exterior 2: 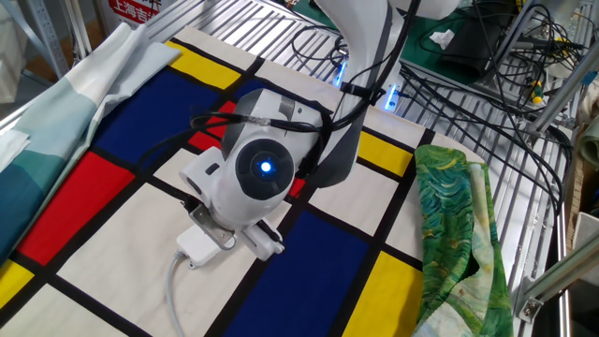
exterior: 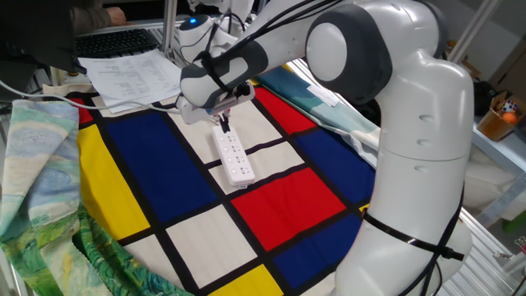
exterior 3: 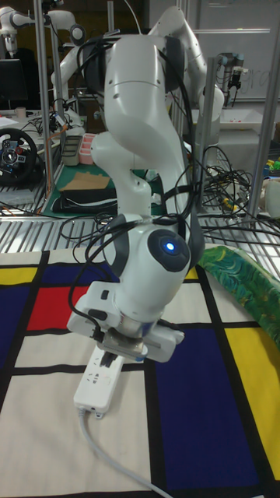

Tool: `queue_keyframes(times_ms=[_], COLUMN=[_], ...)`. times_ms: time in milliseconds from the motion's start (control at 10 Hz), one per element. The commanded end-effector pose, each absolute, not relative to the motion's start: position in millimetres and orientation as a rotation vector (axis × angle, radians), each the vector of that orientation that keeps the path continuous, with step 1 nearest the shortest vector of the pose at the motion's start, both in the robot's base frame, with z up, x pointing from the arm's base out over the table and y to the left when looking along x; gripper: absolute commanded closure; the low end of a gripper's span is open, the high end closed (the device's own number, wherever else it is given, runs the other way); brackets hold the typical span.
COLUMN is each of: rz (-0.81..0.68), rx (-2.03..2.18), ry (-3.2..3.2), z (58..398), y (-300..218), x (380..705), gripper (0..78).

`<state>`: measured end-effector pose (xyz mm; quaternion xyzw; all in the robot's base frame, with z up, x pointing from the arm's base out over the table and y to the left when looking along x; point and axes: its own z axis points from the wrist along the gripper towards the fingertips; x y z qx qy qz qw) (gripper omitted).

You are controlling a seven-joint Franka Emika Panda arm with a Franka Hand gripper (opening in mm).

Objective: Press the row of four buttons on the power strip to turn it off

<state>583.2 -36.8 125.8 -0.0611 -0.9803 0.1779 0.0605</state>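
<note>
I see the power strip lying flat on the checked cloth, fingers poised at its corded end; their spacing I cannot tell. I judge it light, rigid, apt to slide: press straight down on the four buttons

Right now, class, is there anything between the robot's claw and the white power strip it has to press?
Nothing visible does. The claw hangs directly over the cord end of the power strip, fingertips pointing down at its top. Only open air shows between them; the strip lies alone on the coloured cloth.
</note>
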Motion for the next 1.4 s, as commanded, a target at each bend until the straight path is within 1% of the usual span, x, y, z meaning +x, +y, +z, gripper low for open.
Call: queue_keyframes(times_ms=[100, 1400], rz=[0.539, 0.554], rx=[-0.177, -0.153], ry=[-2.969, -3.015], z=[116.8, 95.6], y=[-40.1, -39.2], x=[579.9, 590.0], gripper=[77.6, 77.6])
